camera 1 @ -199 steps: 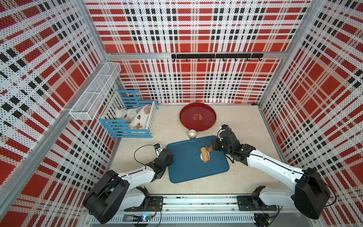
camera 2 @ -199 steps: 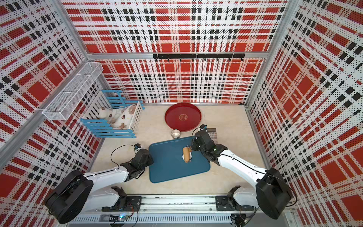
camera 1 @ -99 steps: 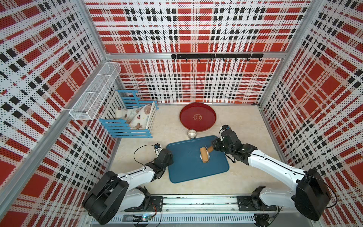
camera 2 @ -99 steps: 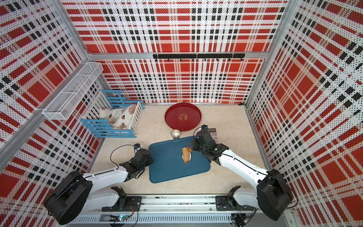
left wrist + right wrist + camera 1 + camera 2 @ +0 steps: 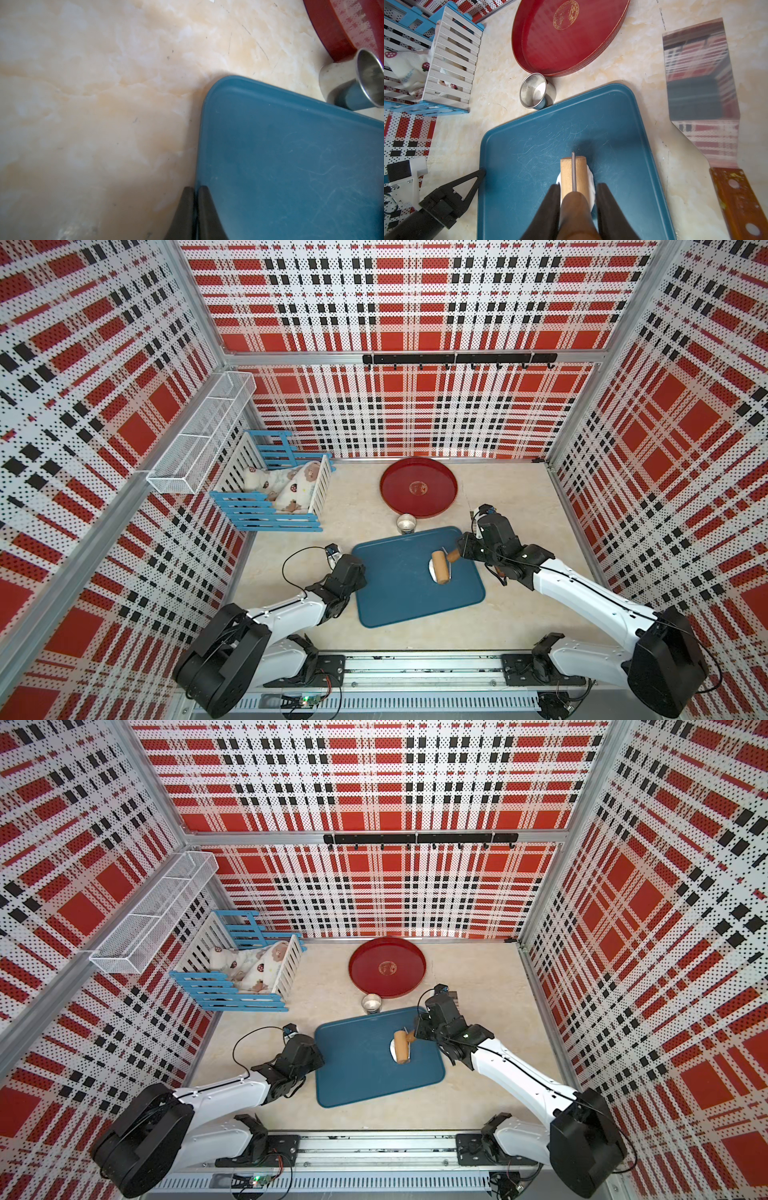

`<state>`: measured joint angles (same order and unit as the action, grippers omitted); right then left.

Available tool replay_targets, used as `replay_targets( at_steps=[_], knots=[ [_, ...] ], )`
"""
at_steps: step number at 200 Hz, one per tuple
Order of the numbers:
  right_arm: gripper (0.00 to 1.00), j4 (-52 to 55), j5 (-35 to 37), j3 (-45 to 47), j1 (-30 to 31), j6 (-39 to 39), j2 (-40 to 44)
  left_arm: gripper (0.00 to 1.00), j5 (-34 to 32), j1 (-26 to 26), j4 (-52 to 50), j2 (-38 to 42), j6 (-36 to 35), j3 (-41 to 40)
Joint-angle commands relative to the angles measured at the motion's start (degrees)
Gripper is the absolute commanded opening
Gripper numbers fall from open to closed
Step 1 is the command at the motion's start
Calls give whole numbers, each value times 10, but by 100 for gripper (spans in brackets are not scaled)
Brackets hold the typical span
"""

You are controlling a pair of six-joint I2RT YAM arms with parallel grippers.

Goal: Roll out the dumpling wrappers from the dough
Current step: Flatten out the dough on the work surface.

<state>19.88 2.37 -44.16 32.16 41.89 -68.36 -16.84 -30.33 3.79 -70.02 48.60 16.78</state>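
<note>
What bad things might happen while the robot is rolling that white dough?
The roller in the right hand covers most of the small dough, so the dough may stick and lift with it. The left hand grips only the edge of the blue tray, so the tray might slide when pushed.

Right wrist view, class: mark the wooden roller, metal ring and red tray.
wooden roller [image 5: 568, 174], right wrist view, on its barrel.
metal ring [image 5: 550, 94], right wrist view, on its outer wall.
red tray [image 5: 550, 47], right wrist view, on its bare floor.
</note>
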Motion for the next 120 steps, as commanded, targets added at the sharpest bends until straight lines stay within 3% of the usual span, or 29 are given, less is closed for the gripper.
replay_targets(
  at_steps=[1, 120],
  knots=[
    [0, 140, 46, 37, -18, -55, -10, 0, -21, 12, 3, 14, 32, -4],
    [0, 153, 39, 42, -33, -76, 9, 0, -18, 12, 6, 15, 35, -9]
  ],
)
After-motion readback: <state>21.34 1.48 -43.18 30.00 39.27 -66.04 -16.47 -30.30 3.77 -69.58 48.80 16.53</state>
